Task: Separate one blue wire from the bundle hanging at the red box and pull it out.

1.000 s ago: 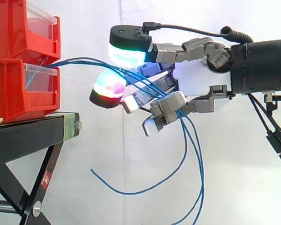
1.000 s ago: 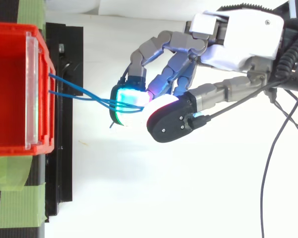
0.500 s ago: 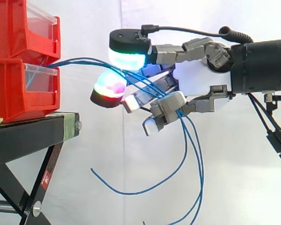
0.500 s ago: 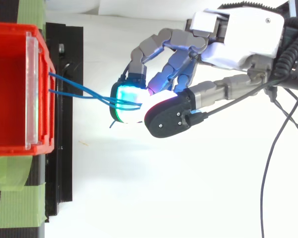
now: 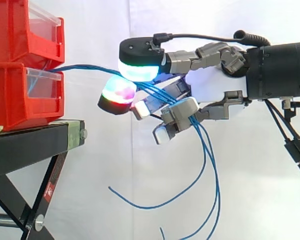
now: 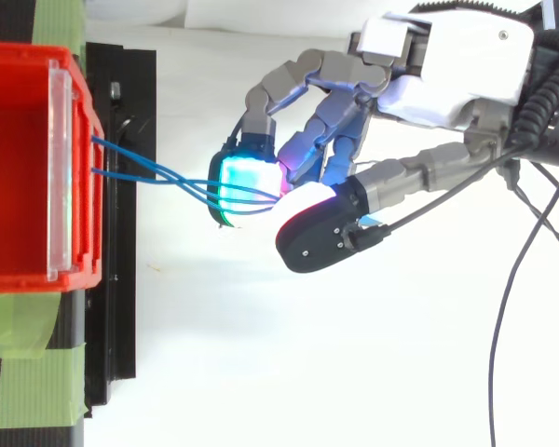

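Several thin blue wires point(image 5: 87, 67) leave the clear front of the lower red bin point(image 5: 17, 97) and run right into my hand point(image 5: 212, 85). They pass between a black pad glowing green-white point(image 5: 138, 61) above and a pad glowing red and green point(image 5: 117, 95) below, then thread through the curled fingers. Behind the fingers the wires hang down in long loops point(image 5: 210, 175) with loose ends low in the side view. From above, the wires point(image 6: 154, 177) cross the gap from the bin point(image 6: 19, 168) to a cyan-green pad point(image 6: 242, 182).
A second red bin point(image 5: 25, 27) is stacked on the lower one. Both rest on a black stand point(image 5: 30, 142) with crossed legs, and green tape point(image 6: 19, 326) marks the stand top. A white curtain is behind, and the arm enters from the right.
The upper black pad has dipped slightly and, from above, swung a little away from the cyan pad. The hanging wire ends have shifted right.
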`<action>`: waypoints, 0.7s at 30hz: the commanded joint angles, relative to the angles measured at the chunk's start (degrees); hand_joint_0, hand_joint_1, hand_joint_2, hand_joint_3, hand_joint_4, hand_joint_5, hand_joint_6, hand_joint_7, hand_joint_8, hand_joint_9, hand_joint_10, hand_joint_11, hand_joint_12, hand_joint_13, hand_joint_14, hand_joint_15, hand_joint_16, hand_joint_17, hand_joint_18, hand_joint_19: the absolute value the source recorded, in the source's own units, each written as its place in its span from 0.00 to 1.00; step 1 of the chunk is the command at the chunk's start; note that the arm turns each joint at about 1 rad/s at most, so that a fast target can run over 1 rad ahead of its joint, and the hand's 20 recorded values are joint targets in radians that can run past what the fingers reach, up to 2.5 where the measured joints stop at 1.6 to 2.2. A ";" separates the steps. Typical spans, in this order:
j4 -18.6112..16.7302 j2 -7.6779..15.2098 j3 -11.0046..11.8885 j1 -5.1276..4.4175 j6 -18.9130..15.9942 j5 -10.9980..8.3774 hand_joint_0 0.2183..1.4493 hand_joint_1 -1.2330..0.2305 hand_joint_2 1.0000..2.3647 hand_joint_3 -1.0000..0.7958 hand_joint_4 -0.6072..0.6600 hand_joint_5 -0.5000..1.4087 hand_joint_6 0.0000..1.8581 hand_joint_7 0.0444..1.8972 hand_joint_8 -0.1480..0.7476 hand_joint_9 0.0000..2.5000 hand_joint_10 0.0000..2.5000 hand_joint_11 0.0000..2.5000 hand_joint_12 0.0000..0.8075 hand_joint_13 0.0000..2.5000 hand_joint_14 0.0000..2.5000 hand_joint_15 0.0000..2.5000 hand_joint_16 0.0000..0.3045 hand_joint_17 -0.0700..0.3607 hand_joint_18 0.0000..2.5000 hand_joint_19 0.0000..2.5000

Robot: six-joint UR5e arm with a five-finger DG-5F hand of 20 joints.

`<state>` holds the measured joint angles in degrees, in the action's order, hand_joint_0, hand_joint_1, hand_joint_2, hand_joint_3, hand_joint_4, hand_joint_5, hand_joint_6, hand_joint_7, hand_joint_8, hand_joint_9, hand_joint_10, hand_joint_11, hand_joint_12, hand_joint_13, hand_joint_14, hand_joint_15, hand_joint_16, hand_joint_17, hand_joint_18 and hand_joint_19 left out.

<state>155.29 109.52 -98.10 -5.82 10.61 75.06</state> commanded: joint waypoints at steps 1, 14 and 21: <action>0.01 -0.01 -0.07 0.11 -0.07 0.00 0.32 0.27 0.01 0.37 0.63 0.16 0.49 0.46 0.57 0.39 0.01 0.38 0.45 0.59 0.00 0.63 0.19 0.46 0.37 0.30; 0.01 -0.62 0.19 0.37 -0.07 0.09 0.36 0.18 0.01 0.37 0.66 0.13 0.50 0.45 0.54 0.32 0.01 0.40 0.45 0.55 0.00 0.62 0.19 0.47 0.36 0.27; 0.62 -0.80 0.19 0.55 -0.16 0.18 0.36 0.16 0.00 0.31 0.67 0.13 0.49 0.44 0.55 0.31 0.01 0.40 0.47 0.54 0.00 0.62 0.19 0.47 0.36 0.27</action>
<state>155.78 108.79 -97.92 -5.31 10.45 75.22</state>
